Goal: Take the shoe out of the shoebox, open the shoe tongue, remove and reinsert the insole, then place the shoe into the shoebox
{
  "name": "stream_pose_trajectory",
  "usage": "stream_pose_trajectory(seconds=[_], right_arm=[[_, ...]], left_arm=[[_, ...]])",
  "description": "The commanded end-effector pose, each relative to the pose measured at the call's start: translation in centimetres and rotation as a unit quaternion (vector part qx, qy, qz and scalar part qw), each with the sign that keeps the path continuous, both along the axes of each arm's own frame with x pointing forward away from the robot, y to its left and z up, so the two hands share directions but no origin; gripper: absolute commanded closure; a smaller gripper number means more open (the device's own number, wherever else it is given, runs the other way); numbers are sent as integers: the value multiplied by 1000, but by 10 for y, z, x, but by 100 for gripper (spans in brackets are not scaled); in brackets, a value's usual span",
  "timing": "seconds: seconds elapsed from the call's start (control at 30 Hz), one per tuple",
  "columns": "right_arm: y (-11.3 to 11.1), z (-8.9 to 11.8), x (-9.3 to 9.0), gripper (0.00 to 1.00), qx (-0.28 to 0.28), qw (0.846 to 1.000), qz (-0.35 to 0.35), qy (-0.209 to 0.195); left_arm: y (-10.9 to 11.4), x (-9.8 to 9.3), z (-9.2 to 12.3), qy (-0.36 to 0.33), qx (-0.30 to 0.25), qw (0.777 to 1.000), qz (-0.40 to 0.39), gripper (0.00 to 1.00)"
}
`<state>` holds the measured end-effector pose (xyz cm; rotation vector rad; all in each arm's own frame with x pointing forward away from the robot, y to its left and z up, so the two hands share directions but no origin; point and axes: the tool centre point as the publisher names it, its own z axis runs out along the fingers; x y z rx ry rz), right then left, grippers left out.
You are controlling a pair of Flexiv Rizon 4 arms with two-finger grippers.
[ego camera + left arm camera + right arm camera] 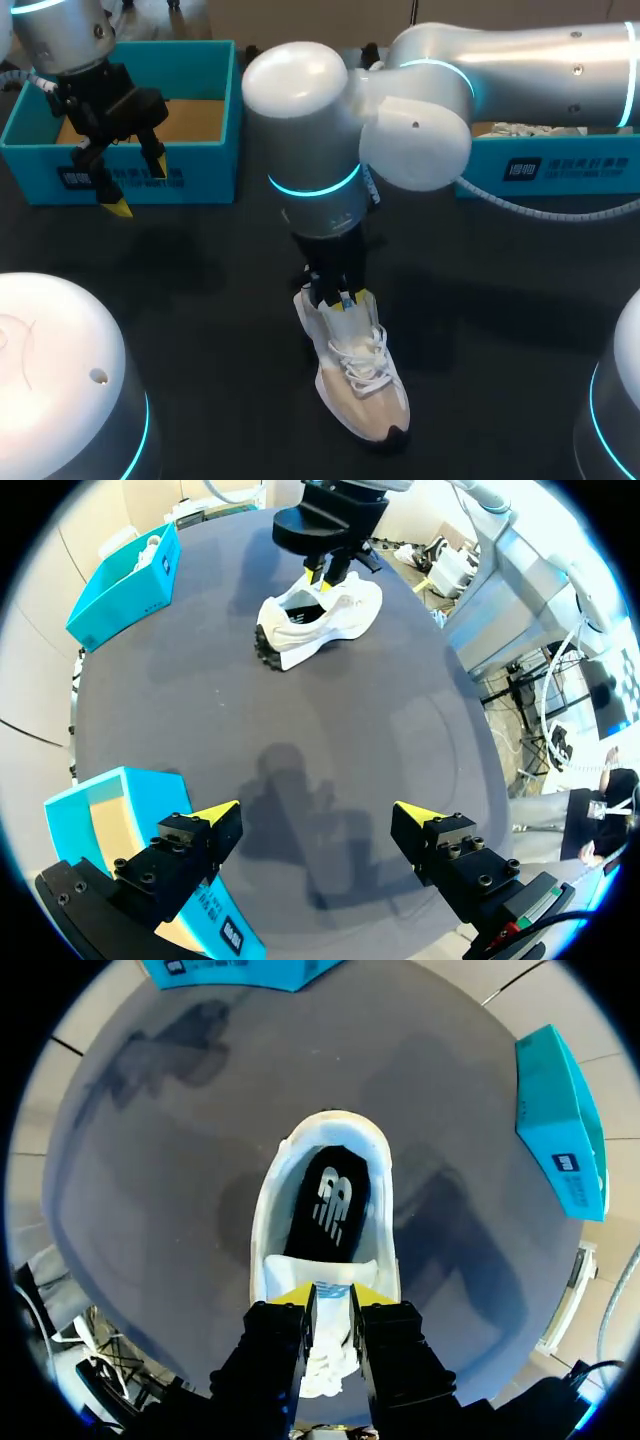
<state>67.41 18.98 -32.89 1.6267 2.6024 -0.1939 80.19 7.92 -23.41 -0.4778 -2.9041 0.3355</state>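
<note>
The right claw (333, 1295) pinches the soft tongue (322, 1266); the shoe (365, 392) seems light and floppy; its heel looks a firmer hold; the left claw (315, 820) is spread.

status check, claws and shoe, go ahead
left claw open, beside shoebox. right claw shut on shoe tongue. shoe out on table, insole in. nothing blocking the shoe.

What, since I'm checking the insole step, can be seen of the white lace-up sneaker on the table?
The white lace-up sneaker, with a beige mesh toe and a dark sole tip, stands upright near the middle of the dark table. Its black insole lies inside. The right gripper pinches its raised tongue.
</note>
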Motion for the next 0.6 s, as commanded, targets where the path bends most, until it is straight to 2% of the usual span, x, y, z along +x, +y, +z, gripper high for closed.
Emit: stream_pose_trajectory(seconds=[0.03, 0.17, 0.33, 0.37, 0.4, 0.43, 0.47, 0.6], right_arm=[[-13, 13, -2, 80, 3, 1000, 9, -6], [-21, 36, 3, 76, -5, 996, 90, -22], [-27, 57, 18, 51, 9, 973, 223, -61], [-27, 59, 21, 44, 16, 963, 259, -70], [-28, 62, 24, 19, 18, 956, 286, -71], [-28, 63, 28, 5, 15, 949, 308, -66], [-27, 65, 31, 0, 17, 940, 335, -66], [-26, 71, 43, 0, 49, 903, 417, -88]], left_arm=[[1, -1, 0, -1, 1, 1000, -1, 0], [1, -1, 0, -1, 1, 1000, -1, 0], [1, -1, 0, -1, 1, 1000, -1, 0], [1, -1, 0, -1, 1, 1000, -1, 0], [1, -1, 0, -1, 1, 1000, -1, 0], [1, -1, 0, -1, 1, 1000, -1, 0], [1, -1, 0, -1, 1, 1000, -1, 0], [1, -1, 0, -1, 1, 1000, -1, 0]])
